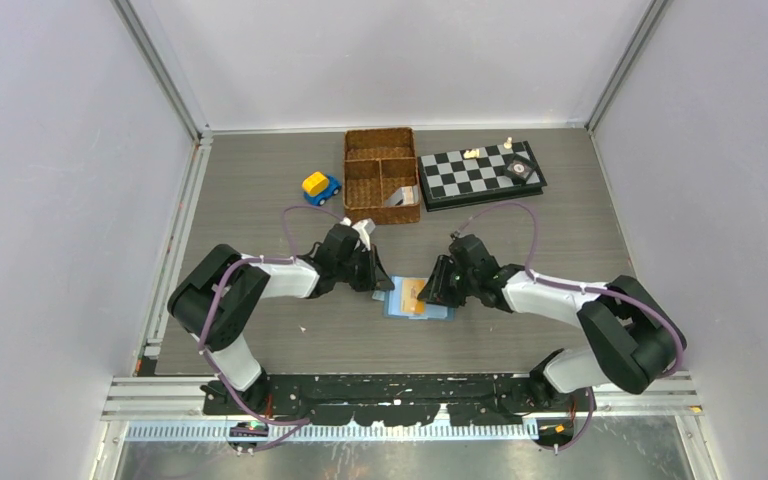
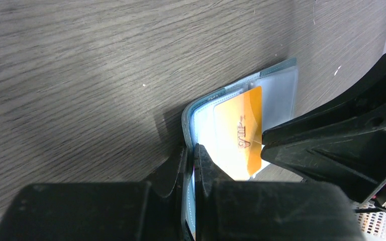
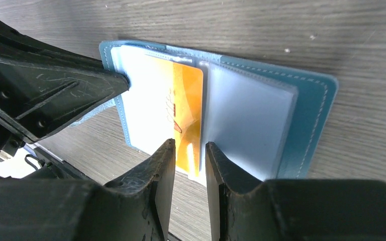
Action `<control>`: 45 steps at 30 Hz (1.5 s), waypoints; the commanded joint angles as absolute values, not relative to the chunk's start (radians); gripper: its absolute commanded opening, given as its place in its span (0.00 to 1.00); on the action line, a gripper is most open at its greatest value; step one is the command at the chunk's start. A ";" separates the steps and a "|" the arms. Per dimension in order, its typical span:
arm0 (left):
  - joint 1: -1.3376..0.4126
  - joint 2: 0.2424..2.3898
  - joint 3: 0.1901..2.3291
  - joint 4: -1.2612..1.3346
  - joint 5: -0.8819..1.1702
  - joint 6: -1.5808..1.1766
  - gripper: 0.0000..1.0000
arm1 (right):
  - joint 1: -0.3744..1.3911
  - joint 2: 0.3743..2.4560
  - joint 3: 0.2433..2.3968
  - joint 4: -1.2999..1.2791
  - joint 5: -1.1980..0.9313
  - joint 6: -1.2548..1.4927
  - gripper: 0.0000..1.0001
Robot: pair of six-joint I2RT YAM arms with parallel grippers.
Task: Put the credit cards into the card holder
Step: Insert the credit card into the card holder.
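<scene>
Card holder (image 1: 400,305) lies open on the counter (image 1: 260,200), between the two arms, pale inner pockets up. Left jaws are clamped together on its left cover edge, pinning it. Orange card (image 3: 186,100) sits in a pocket by the fold. From the wrist views it looks only partway in, near end lying within the holder's edge. Right jaws stand slightly apart, straddling that near end with no squeeze visible.

Step in hand, by my read: seating this card. Next move calls for opening the left jaws to let go of the cover, then fetching another card. Other cards not made out in these views.
</scene>
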State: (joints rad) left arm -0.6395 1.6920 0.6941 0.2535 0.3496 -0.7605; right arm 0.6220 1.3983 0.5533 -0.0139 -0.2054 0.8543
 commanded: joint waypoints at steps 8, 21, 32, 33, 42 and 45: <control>-0.643 1.681 0.659 0.232 0.336 -0.771 0.05 | 0.719 1.483 0.669 -0.049 -0.087 0.889 0.30; -0.644 1.606 0.633 0.226 0.339 -0.795 0.22 | 0.763 1.534 0.755 -0.078 -0.043 0.860 0.29; -0.634 1.492 0.666 0.077 0.267 -0.703 0.57 | 0.745 1.364 0.877 -0.373 0.149 0.702 0.59; -0.632 1.485 0.668 0.068 0.263 -0.697 0.59 | 0.734 1.360 0.898 -0.405 0.161 0.684 0.60; -0.596 1.376 0.737 -0.121 0.220 -0.609 0.75 | 0.626 1.465 1.155 -0.556 0.176 0.547 0.73; -0.558 1.330 0.777 -0.203 0.223 -0.566 0.79 | 0.584 1.559 1.254 -0.565 0.147 0.515 0.74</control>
